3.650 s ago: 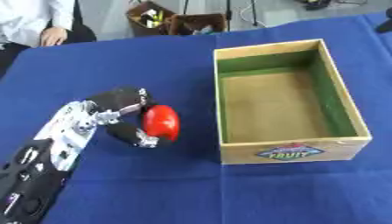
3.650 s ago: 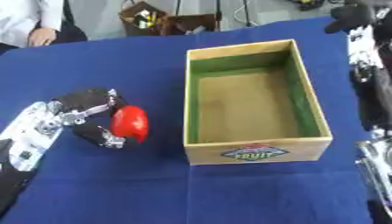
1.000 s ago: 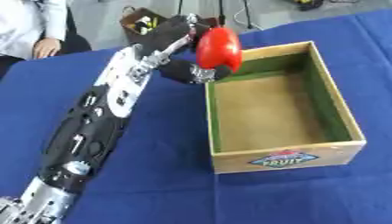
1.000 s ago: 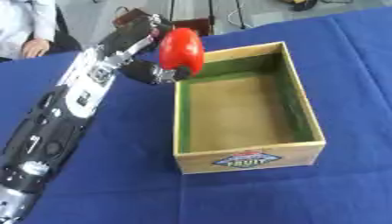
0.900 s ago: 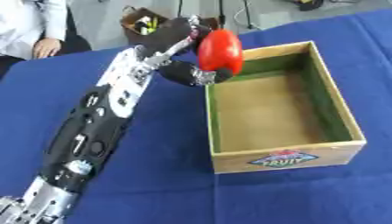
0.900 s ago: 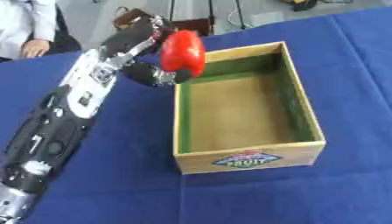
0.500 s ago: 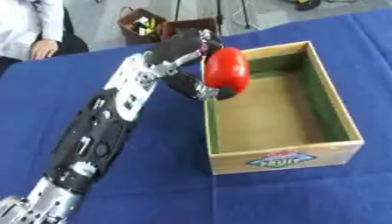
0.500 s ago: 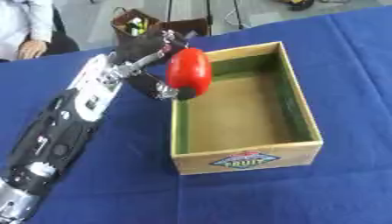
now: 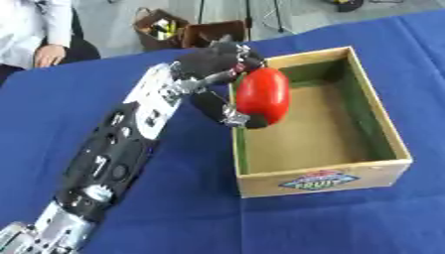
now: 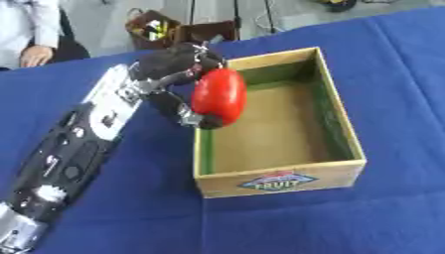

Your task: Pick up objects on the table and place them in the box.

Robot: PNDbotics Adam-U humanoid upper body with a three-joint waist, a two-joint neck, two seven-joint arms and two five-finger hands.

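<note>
My left hand (image 9: 213, 64) is curled round a red object (image 9: 262, 95), smooth and oval, with fingers over its top and the thumb beneath its lower end. The object hangs in the air just over the left wall of the box (image 9: 374, 119), its long axis running roughly from near to far, parallel to the box's long sides, and tipped a little. Most of its bulk already lies inward of the wall, above the left part of the box floor; I judge it clear of the rim, though I cannot tell how far above it. The relation I am working to: the open box interior lies to the right of and below the hand, so the coming move calls for a release right here. The box stands on the table (image 9: 52, 119), which is draped in blue cloth, with its labelled end facing me; the interior I can see holds nothing. My right hand appears in neither view. The risk I see is the object clipping the left wall if let go here.
</note>
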